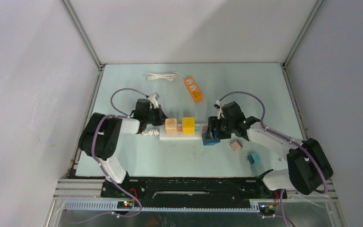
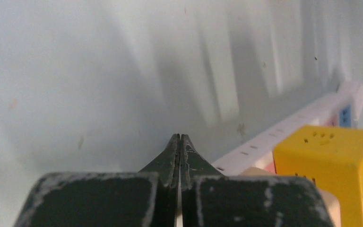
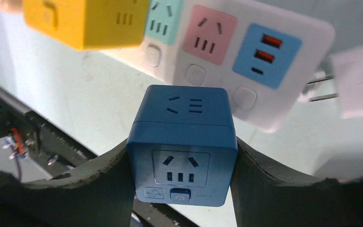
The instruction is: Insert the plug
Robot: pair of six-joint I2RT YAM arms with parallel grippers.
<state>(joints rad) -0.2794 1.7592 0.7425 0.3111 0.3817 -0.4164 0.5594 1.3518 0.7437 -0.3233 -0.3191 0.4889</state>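
- blue cube plug [image 3: 182,146] sits low in the centre of the right wrist view, clamped on both sides by the fingers of the right claw [image 1: 213,128], which is spread only as wide as the cube.
- in the top view it is at the right end of the white power strip [image 1: 182,135], mid-frame on the desk [image 1: 179,161]; i cannot tell whether cube and strip touch.
- the strip's pink socket [image 3: 207,35] and blue usb panel [image 3: 266,56] show just above the cube in the right wrist view.
- a yellow cube [image 1: 188,125] and a beige cube [image 1: 171,126] stand on the strip, left of the blue one.
- left claw [image 2: 179,142] is pressed fully together with nothing between its fingers, at the strip's left end.
- an orange power strip [image 1: 194,89] lies in the upper centre; a pink block [image 1: 236,145] and a teal block [image 1: 253,158] lie to the lower right.
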